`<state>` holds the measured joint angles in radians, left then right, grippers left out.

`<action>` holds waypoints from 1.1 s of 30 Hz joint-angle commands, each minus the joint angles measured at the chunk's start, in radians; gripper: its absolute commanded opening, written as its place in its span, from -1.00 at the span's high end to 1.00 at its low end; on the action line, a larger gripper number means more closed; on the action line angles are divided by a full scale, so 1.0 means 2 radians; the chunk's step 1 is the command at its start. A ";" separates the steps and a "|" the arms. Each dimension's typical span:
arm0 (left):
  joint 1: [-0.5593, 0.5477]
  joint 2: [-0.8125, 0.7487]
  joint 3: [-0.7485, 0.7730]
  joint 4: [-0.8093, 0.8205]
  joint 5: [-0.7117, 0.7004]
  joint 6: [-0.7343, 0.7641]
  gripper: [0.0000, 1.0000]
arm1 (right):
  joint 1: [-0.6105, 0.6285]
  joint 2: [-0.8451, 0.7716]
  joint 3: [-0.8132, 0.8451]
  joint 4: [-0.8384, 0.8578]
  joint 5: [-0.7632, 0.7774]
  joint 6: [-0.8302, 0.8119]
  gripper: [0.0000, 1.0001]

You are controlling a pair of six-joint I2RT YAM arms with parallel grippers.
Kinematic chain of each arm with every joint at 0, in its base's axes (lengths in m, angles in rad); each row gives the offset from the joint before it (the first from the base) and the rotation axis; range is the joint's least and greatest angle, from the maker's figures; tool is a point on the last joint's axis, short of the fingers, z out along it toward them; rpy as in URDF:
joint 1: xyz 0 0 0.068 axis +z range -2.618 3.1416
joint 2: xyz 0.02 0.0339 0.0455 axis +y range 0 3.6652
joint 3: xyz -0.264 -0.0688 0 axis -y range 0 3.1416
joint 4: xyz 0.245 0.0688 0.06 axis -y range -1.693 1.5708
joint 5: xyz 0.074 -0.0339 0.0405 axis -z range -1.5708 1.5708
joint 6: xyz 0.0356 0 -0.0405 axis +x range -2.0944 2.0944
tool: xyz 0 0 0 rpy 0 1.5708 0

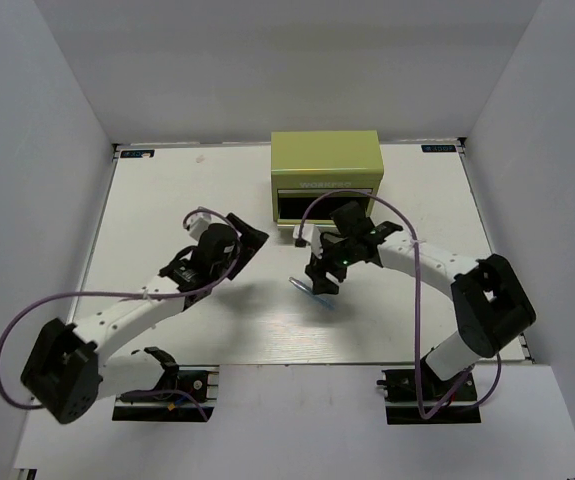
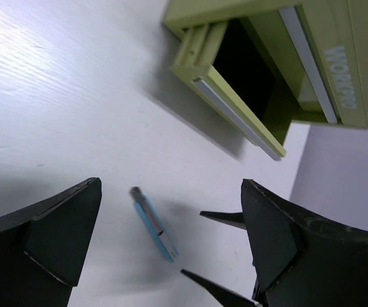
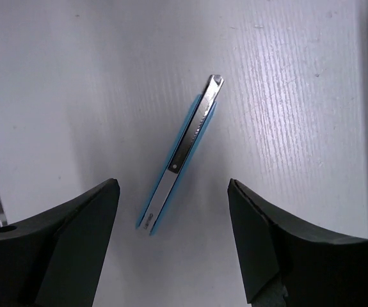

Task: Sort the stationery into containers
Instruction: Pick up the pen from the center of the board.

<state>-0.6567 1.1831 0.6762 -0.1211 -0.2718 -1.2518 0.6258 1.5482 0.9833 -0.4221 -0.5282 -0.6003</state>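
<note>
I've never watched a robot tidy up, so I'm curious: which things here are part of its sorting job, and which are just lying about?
Part of the job:
- pale blue-silver utility knife
- yellow-green chest and its open drawer
- left tool and right tool, both open

Just there:
- white table
- purple cables
- blue corner sticker

Desk (image 3: 286,96): white, fine linear grain, soft sheen.
Chest (image 1: 325,160): yellow-green painted metal, smooth satin finish.
Handle strip (image 2: 235,118): silvery brushed metal.
Utility knife: pale blue plastic body, glossy silver metal face.
Right hand (image 3: 172,184), fingers (image 3: 280,243): black, matt, probably moulded plastic, edges slightly scuffed.
Cables (image 1: 417,330): purple, smooth rubbery sheathing.
</note>
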 commanded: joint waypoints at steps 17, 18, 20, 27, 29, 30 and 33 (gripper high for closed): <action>0.002 -0.197 -0.070 -0.219 -0.102 -0.046 -1.00 | 0.096 0.052 -0.057 0.114 0.224 0.117 -0.43; 0.002 -0.197 -0.070 -0.219 -0.102 -0.046 -1.00 | 0.098 0.053 -0.058 0.114 0.226 0.117 -0.39; 0.002 -0.197 -0.070 -0.224 -0.102 -0.051 -1.00 | 0.102 0.057 -0.064 0.114 0.227 0.118 -0.23; 0.002 -0.197 -0.070 -0.224 -0.102 -0.051 -1.00 | 0.101 0.068 -0.069 0.086 0.159 0.115 0.40; 0.002 -0.197 -0.070 -0.219 -0.102 -0.051 -1.00 | 0.101 0.068 -0.070 0.080 0.134 0.108 0.64; 0.002 -0.192 -0.070 -0.219 -0.102 -0.051 -1.00 | 0.100 0.069 -0.067 0.070 0.130 0.105 0.70; 0.002 -0.192 -0.070 -0.219 -0.097 -0.051 -1.00 | 0.097 0.059 -0.058 0.060 0.125 0.082 0.97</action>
<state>-0.6556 0.8043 0.5449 -0.5503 -0.4500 -1.3411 0.8173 1.6428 0.8730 -0.2031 -0.2058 -0.3988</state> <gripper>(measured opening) 0.993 0.268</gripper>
